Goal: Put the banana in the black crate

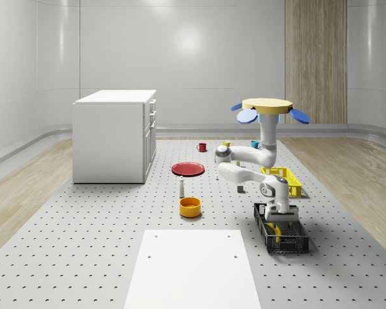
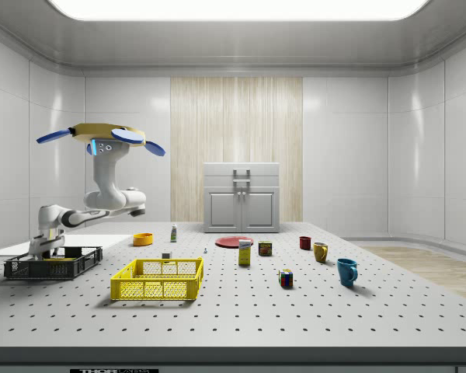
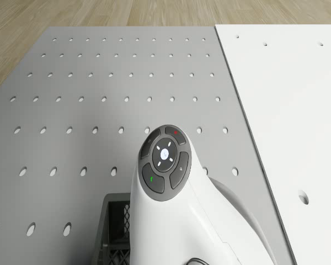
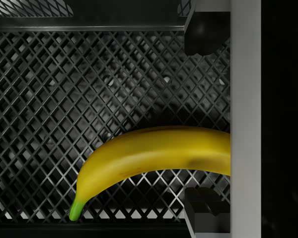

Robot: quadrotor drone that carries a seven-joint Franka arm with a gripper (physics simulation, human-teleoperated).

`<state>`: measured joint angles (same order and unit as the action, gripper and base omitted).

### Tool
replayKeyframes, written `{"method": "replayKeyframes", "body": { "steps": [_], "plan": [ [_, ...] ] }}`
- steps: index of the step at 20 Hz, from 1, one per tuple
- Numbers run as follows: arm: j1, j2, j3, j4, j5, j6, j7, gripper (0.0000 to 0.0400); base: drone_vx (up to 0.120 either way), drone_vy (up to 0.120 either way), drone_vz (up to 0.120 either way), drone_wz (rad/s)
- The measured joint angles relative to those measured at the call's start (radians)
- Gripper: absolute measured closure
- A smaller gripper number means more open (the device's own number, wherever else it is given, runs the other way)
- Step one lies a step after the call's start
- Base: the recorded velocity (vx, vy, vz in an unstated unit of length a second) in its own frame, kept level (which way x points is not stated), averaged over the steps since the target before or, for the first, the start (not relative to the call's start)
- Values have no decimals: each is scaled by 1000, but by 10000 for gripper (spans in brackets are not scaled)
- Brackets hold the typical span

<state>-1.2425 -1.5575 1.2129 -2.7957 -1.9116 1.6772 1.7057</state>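
Note:
The banana (image 4: 154,153) lies on the mesh floor of the black crate (image 4: 49,99), its green tip toward one wall. My gripper (image 4: 206,121) hangs open just above it; both fingertips (image 4: 203,37) stand clear of the fruit on either side. In the whole-scene view the gripper (image 1: 283,215) dips into the black crate (image 1: 296,244), where the banana (image 1: 276,232) shows yellow inside. The drone (image 1: 267,106) hovers above the table behind the crate, with the arm reaching down and forward. In the side view the gripper (image 2: 43,249) sits over the black crate (image 2: 54,266) below the drone (image 2: 101,138).
A yellow crate (image 1: 284,175) stands just behind the black one. An orange bowl (image 1: 190,206), a small bottle (image 1: 181,187) and a red plate (image 1: 188,168) lie toward the whole-scene view's left. A white cabinet (image 1: 116,135) stands far left; a white panel (image 1: 193,270) lies in front.

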Motion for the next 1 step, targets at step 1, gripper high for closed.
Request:
{"method": "replayKeyframes", "body": {
  "steps": [1],
  "plan": [
    [0,0,1,0,1,-1,0,5,0,0,0,0]
  ]
}}
